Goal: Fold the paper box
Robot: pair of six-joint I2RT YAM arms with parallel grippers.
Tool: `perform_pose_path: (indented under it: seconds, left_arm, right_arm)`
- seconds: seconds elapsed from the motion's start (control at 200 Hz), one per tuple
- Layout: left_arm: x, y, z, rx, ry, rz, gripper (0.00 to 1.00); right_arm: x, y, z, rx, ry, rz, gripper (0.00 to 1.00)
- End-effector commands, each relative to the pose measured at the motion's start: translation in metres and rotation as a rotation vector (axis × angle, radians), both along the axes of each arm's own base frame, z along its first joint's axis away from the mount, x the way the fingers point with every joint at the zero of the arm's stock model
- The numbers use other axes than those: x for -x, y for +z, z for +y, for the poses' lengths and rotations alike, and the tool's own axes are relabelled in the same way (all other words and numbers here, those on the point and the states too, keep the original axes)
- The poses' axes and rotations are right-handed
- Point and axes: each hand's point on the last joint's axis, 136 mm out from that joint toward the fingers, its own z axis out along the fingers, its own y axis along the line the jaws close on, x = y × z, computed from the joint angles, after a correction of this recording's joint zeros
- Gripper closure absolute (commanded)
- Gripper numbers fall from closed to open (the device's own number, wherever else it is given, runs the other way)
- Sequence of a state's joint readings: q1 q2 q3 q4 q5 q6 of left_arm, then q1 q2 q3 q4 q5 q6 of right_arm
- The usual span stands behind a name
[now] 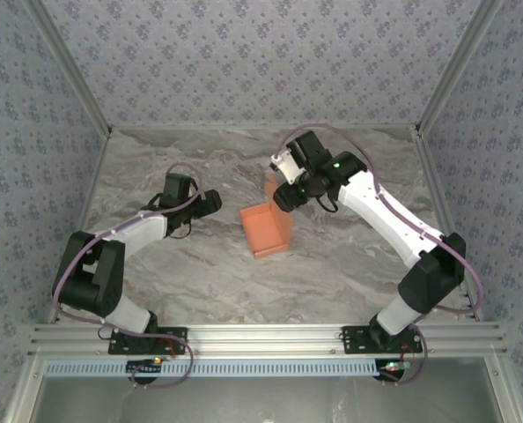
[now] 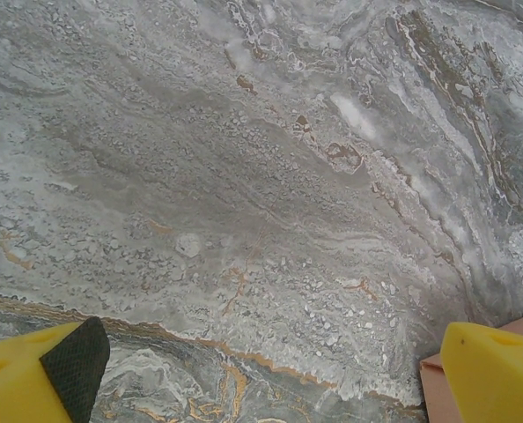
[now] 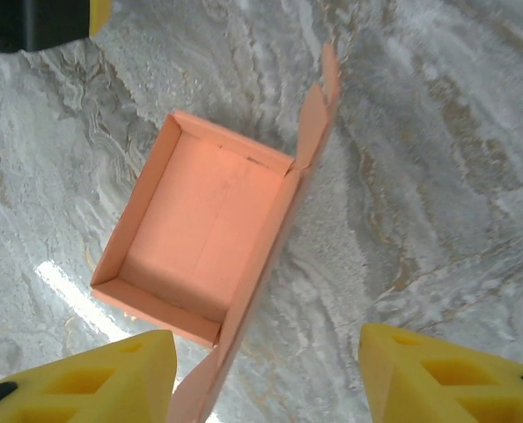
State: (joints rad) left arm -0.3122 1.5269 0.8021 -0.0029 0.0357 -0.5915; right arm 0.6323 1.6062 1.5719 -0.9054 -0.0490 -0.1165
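The paper box (image 1: pixel 266 231) stands mid-table as a salmon-orange open tray with its lid flap (image 1: pixel 270 188) upright at the right side. In the right wrist view I look down into the box (image 3: pixel 200 238); the lid (image 3: pixel 307 150) runs edge-on along its right side. My right gripper (image 1: pixel 284 199) hovers above that lid, open (image 3: pixel 266 374); the lid's edge passes near the left finger (image 3: pixel 112 379) without being pinched. My left gripper (image 1: pixel 214 203) is left of the box, open (image 2: pixel 275 383) over bare marble, with a box corner (image 2: pixel 430 388) beside its right finger (image 2: pixel 495 370).
The marble-patterned table (image 1: pixel 200 282) is walled by patterned panels at the back and both sides. A metal rail (image 1: pixel 261 337) carrying the arm bases runs along the near edge.
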Motion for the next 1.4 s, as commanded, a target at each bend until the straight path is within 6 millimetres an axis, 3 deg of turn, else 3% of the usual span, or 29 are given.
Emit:
perform_pose_path:
  seconds: [0.0,0.145,0.29,0.44,0.675,0.765,0.839,0.879,0.969,1.069,1.119,1.134,1.139,1.144,1.154,1.219,1.234,1.394]
  left_arm:
    - [-0.006,0.011,0.0,-0.005,-0.007,-0.036,0.01]
    - [-0.002,0.016,0.006,-0.026,0.004,-0.057,0.01]
    - [0.0,0.024,0.007,-0.023,0.0,-0.098,0.01]
    - [0.005,0.031,0.001,-0.005,-0.063,-0.189,0.01]
    - [0.025,0.035,-0.011,0.026,-0.179,-0.292,0.01]
    - [0.033,0.039,-0.026,0.034,-0.27,-0.337,0.01]
    - [0.04,0.042,-0.043,0.033,-0.351,-0.381,0.01]
    - [0.043,0.042,-0.051,0.025,-0.379,-0.391,0.01]
    - [0.048,0.035,-0.06,0.045,-0.368,-0.387,0.01]
    - [0.055,0.034,-0.065,0.092,-0.366,-0.445,0.01]
    - [0.054,0.035,-0.061,0.075,-0.352,-0.452,0.01]
    - [0.054,0.036,-0.061,0.067,-0.352,-0.45,0.01]
    - [0.054,0.036,-0.06,0.064,-0.351,-0.449,0.01]
    - [0.054,0.036,-0.06,0.06,-0.353,-0.447,0.01]
    - [0.053,0.036,-0.06,0.053,-0.356,-0.446,0.01]
    - [0.053,0.04,-0.066,0.011,-0.419,-0.439,0.01]
    - [0.053,0.042,-0.067,0.006,-0.437,-0.444,0.01]
    - [0.051,0.058,-0.08,-0.04,-0.555,-0.542,0.01]
  right_arm:
    - [-0.003,-0.026,0.014,0.018,-0.01,0.061,0.43]
    - [-0.013,-0.05,0.008,0.144,0.012,0.073,0.68]
    - [-0.022,-0.05,0.005,0.23,0.106,-0.008,0.89]
    - [-0.032,-0.047,0.013,0.272,0.243,-0.092,0.89]
    - [-0.03,-0.072,0.033,0.406,0.701,-0.195,0.87]
    - [-0.033,-0.08,0.04,0.41,0.812,-0.242,0.82]
    - [-0.044,-0.075,0.045,0.407,0.806,-0.297,0.72]
    - [-0.053,-0.062,0.051,0.365,0.75,-0.344,0.68]
    - [-0.043,-0.024,0.065,0.153,0.719,-0.425,0.63]
    - [-0.036,0.016,0.052,-0.002,0.58,-0.522,0.52]
    - [-0.033,0.032,0.038,-0.053,0.49,-0.534,0.4]
    - [-0.032,0.035,0.034,-0.07,0.462,-0.533,0.28]
    - [-0.032,0.036,0.033,-0.075,0.452,-0.532,0.14]
    - [-0.031,0.036,0.031,-0.079,0.442,-0.53,0.07]
    - [-0.031,0.038,0.028,-0.09,0.417,-0.53,0.02]
    - [-0.034,0.051,0.008,-0.187,0.223,-0.528,0.0]
    - [-0.03,0.04,0.003,-0.2,0.194,-0.5,0.0]
    - [-0.001,0.004,-0.03,-0.49,0.036,-0.328,0.0]
